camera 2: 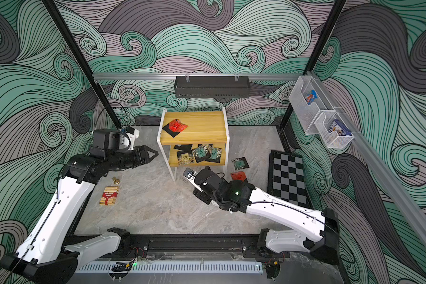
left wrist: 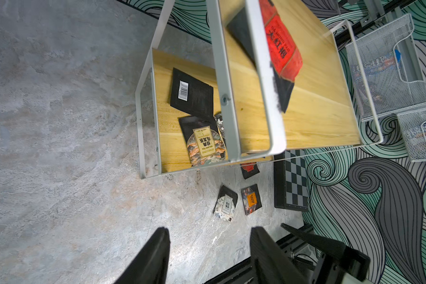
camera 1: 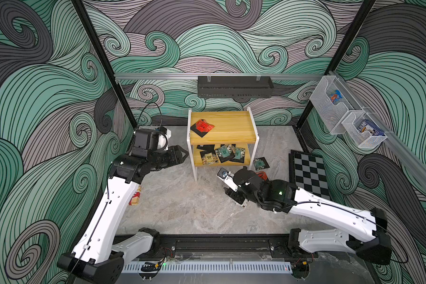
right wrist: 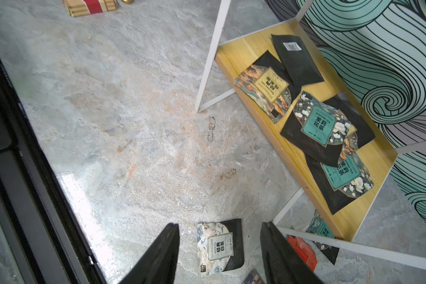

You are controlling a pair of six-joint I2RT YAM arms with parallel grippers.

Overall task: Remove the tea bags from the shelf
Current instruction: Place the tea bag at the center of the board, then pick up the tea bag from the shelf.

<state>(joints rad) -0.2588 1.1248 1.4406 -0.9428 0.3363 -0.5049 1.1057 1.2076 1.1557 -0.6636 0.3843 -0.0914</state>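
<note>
The shelf (camera 1: pixel 231 127) stands at the back middle, with yellow boards and a white frame. One red tea bag (camera 1: pixel 202 126) lies on its top board. Several tea bags (camera 1: pixel 228 152) overlap on the lower board (right wrist: pixel 246 49). A teal tea bag (camera 1: pixel 260 163) and a red one (camera 2: pixel 238 175) lie on the floor right of the shelf. My left gripper (camera 1: pixel 185 155) hovers open and empty just left of the shelf. My right gripper (right wrist: pixel 221 243) points down in front of the shelf, open. A white-labelled tea bag (right wrist: pixel 219 246) lies flat on the floor between its fingers, untouched.
A chessboard (camera 1: pixel 309 175) lies at the right wall. A red-and-cream striped box (camera 2: pixel 109 195) and a small brass piece (camera 2: pixel 116 181) sit on the floor under my left arm. A dark grey tray (camera 1: pixel 234 86) hangs on the back rail; white mesh bins (camera 1: pixel 335 108) hang at right.
</note>
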